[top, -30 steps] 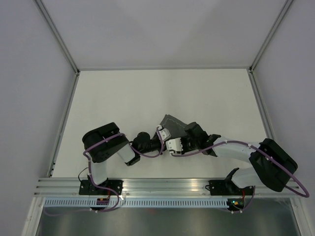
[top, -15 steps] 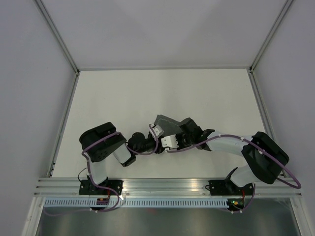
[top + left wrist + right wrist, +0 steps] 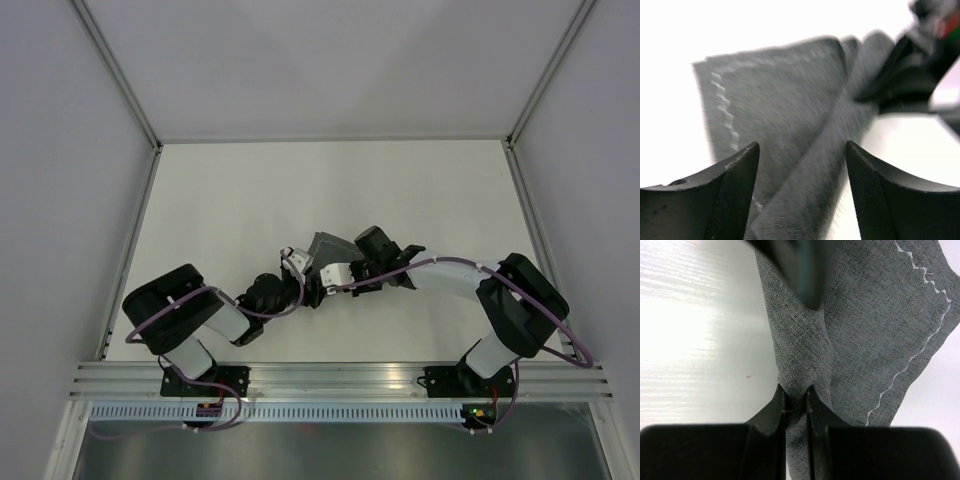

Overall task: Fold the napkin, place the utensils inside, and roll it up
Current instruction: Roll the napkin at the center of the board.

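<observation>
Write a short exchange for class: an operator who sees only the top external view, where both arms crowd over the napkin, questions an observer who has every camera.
Operator: Is the right gripper holding the napkin?
Observer: Yes; the right wrist view shows it pinched shut on a raised fold.
Operator: And the left gripper?
Observer: Open, with a ridge of cloth running between its fingers, unclamped.
Operator: Any fork showing?
Observer: None in any view; only grey cloth with a pale zigzag hem stitch.
</observation>
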